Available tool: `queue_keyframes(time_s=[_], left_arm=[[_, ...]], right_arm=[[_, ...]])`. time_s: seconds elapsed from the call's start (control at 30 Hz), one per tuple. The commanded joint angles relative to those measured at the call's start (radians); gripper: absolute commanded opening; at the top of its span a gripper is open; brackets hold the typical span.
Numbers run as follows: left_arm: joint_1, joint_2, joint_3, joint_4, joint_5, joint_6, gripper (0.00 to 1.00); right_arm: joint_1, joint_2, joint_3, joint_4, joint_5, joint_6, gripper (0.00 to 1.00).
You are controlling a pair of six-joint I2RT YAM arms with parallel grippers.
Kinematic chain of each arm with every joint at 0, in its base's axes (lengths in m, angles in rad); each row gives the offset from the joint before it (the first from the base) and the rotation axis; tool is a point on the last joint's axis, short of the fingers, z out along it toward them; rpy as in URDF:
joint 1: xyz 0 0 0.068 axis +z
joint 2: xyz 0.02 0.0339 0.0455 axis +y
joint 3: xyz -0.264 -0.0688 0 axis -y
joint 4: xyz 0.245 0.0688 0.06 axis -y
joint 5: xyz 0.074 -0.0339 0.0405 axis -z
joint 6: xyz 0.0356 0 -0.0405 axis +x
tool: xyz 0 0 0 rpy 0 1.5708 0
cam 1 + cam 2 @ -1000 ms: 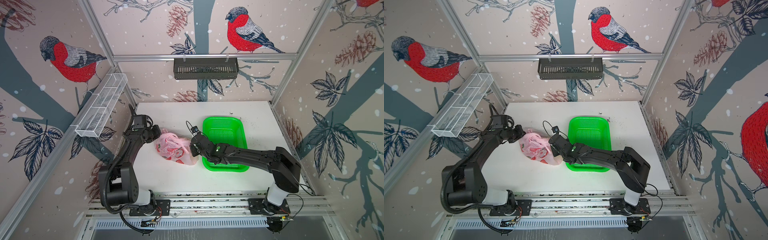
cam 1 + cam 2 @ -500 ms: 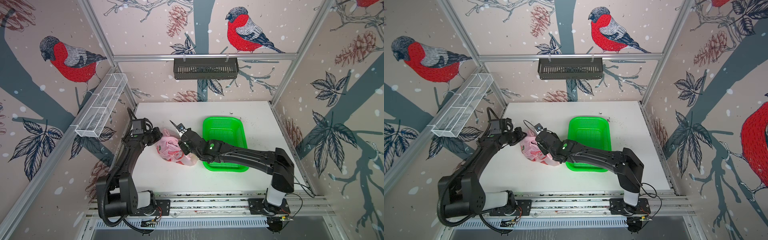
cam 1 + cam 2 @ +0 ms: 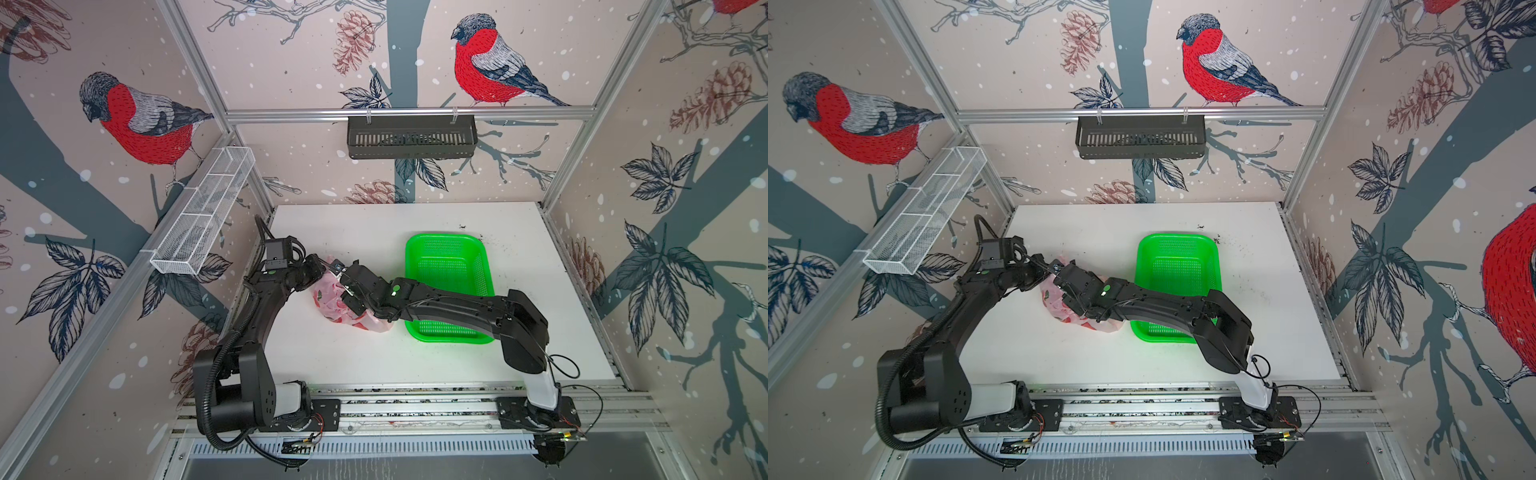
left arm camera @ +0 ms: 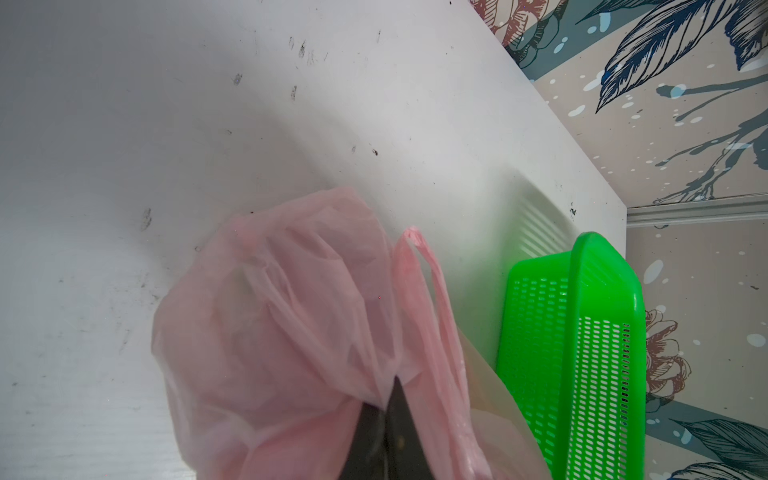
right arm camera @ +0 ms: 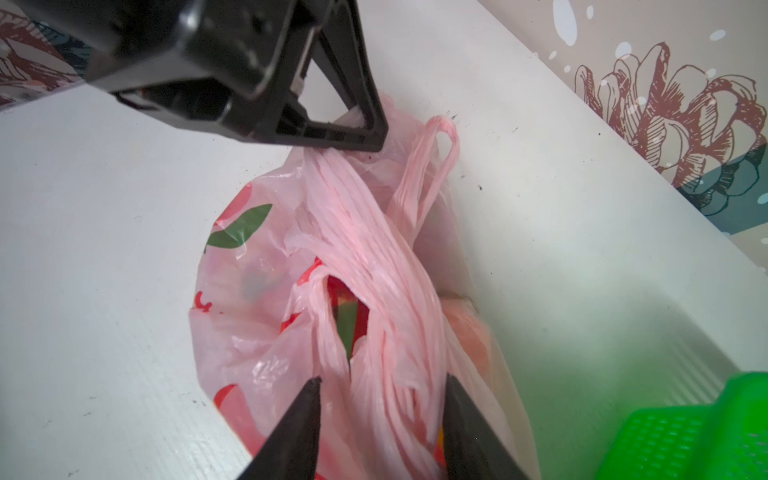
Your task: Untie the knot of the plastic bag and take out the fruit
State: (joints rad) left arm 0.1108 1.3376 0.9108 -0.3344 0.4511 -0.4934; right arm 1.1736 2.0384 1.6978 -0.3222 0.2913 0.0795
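Lying just beside the basket (image 3: pixel 444 237), the bag (image 3: pixel 328 297) looked light, soft and slippery, best held by the bunched handles (image 5: pixel 432 166) near the knot (image 5: pixel 365 270): the left gripper (image 4: pixel 388 399) was clamped on its film, the right gripper (image 5: pixel 380 386) had jaws apart astride them.

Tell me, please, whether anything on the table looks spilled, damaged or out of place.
Only a small thing: dark crumbs lie scattered on the white table beside the green basket, at its far right corner. The plastic bag shows no tear, and nothing has spilled from it.
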Motion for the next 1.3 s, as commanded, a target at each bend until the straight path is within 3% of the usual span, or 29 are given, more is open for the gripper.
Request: queue_keyframes(time_s=[0.0,0.1,0.3,0.43,0.7,0.93,1.27], left_arm=[[0.004,0.004,0.02,0.022,-0.008,0.006,0.02],[0.004,0.015,0.032,0.024,-0.021,0.006,0.02],[0.01,0.032,0.04,0.031,-0.037,0.005,0.02],[0.019,0.041,0.038,0.031,-0.059,0.003,0.02],[0.052,0.027,0.001,0.066,-0.05,-0.028,0.02],[0.1,-0.025,-0.042,0.086,-0.035,-0.06,0.02],[0.178,-0.067,-0.072,0.083,-0.018,-0.057,0.02]], right_arm=[[-0.005,-0.004,0.002,-0.015,-0.005,-0.004,0.48],[-0.006,-0.014,-0.017,-0.015,0.004,0.0,0.47],[-0.027,-0.068,-0.103,0.014,0.029,0.031,0.23],[-0.041,-0.134,-0.172,0.058,0.031,0.056,0.17],[-0.084,-0.243,-0.305,0.143,0.051,0.141,0.14],[-0.097,-0.287,-0.356,0.206,0.098,0.206,0.13],[-0.115,-0.305,-0.375,0.291,0.077,0.227,0.14]])
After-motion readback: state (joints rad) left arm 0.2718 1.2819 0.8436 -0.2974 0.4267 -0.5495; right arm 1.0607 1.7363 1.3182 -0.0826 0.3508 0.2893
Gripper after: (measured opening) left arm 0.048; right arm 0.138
